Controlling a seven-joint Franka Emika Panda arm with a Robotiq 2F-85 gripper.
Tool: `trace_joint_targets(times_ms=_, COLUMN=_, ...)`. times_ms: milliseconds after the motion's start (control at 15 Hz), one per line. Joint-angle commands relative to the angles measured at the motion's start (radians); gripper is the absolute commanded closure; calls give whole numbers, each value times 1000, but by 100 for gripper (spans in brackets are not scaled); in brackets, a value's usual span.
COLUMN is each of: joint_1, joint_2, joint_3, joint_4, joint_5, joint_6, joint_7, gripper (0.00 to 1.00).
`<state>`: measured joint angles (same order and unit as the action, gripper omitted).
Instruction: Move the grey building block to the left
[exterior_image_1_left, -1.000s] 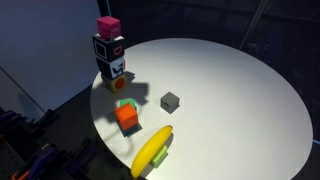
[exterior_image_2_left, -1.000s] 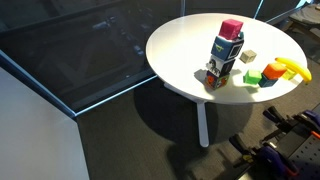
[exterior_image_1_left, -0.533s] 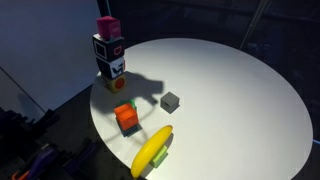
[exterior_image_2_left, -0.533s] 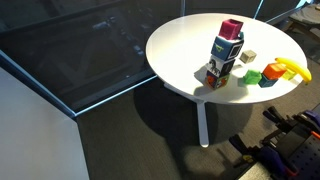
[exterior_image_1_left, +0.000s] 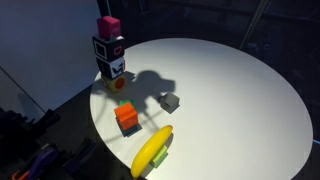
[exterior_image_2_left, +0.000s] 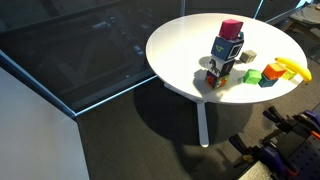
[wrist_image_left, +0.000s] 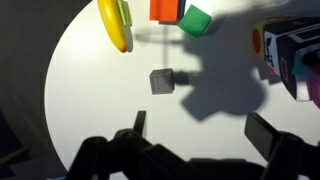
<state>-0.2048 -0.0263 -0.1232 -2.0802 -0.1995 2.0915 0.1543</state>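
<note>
The grey building block is a small dark cube lying on the round white table, just right of the orange cube; it also shows as a pale small cube. In the wrist view the block lies above my gripper, whose two dark fingers stand wide apart with nothing between them. The gripper hangs above the table, apart from the block, and casts a shadow beside it. The arm itself is not seen in either exterior view.
A stack of patterned cubes topped by a pink one stands at the table's edge. A banana, a green block and the orange cube lie close together. The table edge drops to a dark floor.
The gripper's shadow on the table has grown and shifted toward the grey block. No object has moved.
</note>
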Motion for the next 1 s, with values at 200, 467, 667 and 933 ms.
trace_joint_targets(times_ms=200, joint_1=3, joint_2=104, joint_3=-38, joint_4=72, joint_5=69, joint_6=15, joint_7=-44, gripper=0)
trace_joint_targets(times_ms=467, joint_1=-10, joint_2=132, joint_3=-53, joint_4=88, joint_5=176, joint_6=57, joint_7=-124, gripper=0)
trace_joint_targets(times_ms=667, joint_1=-23, joint_2=139, joint_3=-60, joint_4=91, joint_5=270, joint_6=109, joint_7=-217, gripper=0)
trace_joint_targets(times_ms=933, joint_1=-34, joint_2=153, joint_3=-67, joint_4=105, joint_5=344, joint_6=104, joint_7=-283, gripper=0)
